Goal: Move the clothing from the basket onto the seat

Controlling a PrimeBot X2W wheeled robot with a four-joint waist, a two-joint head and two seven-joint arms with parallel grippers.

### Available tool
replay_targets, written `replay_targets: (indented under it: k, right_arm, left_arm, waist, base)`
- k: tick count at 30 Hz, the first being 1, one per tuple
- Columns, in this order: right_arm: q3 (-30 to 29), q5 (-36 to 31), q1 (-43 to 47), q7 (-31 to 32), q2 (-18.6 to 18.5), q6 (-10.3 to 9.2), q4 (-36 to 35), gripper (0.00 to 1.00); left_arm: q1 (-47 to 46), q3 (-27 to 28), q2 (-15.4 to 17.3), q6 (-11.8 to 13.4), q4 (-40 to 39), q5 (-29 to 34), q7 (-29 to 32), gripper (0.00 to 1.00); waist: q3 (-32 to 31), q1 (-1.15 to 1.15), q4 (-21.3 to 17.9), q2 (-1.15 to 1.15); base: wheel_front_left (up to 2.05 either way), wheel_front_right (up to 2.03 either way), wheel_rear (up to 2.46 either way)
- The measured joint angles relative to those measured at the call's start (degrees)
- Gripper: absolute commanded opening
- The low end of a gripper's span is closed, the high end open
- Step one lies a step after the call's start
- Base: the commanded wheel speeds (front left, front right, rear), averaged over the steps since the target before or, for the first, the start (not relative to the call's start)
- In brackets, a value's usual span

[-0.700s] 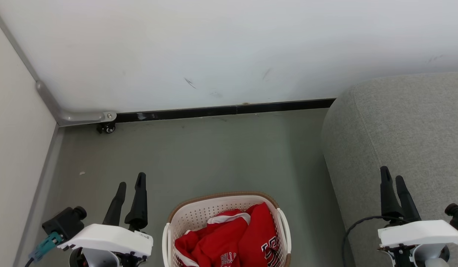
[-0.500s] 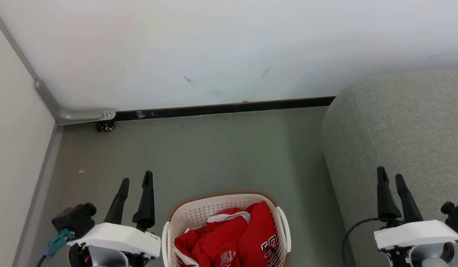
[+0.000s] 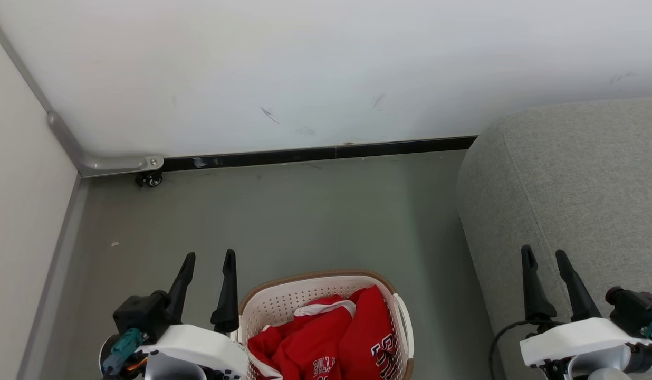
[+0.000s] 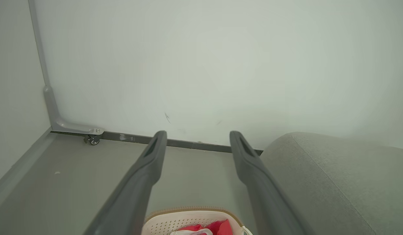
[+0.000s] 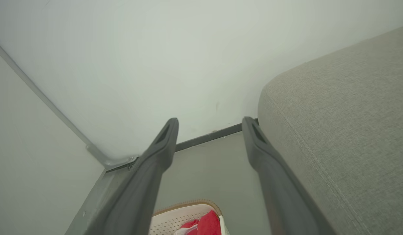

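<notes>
Left pincer swings in toward the basket, its inner finger now just beside the rim, and the right pincer drifts slightly inward too.

Soft red fabric jerseys in a cream-white perforated plastic basket, grey around.
The jerseys carry white trim bands and navy-and-white lettering; the basket's rim is brown. Right of the basket, the large woven-fabric upholstered seat is plain grey. Beyond the basket: dull grey-green floor, black skirting strip, white wall.
</notes>
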Motion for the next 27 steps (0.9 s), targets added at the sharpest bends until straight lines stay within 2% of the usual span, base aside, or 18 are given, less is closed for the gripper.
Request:
replay_targets:
  k: [16, 21, 27]
  right_arm:
    - [0.3, -12.7, -1.3, -1.0, 0.3, 0.0, 2.7, 1.0]
    - [0.4, -13.6, -1.3, -0.8, 0.5, 0.0, 3.0, 1.0]
    - [0.5, -13.8, -1.3, 0.5, 0.6, 0.0, 3.1, 1.0]
  left_arm:
    - [0.0, -2.5, -0.1, 1.5, 2.7, 11.2, -3.0, 1.0]
    - [0.0, -2.4, -0.2, 1.5, 3.9, 11.1, -3.0, 1.0]
    - [0.1, -1.0, -0.3, 3.0, 5.7, 10.2, -3.0, 1.0]
  waist:
    - [-0.6, 0.0, 0.1, 0.0]
    - [-0.9, -0.01, 0.1, 0.0]
    - [-0.9, -0.01, 0.0, 0.0]
  base:
    - [0.0, 0.0, 0.0]
    - [0.0, 0.0, 0.0]
    - [0.0, 0.0, 0.0]
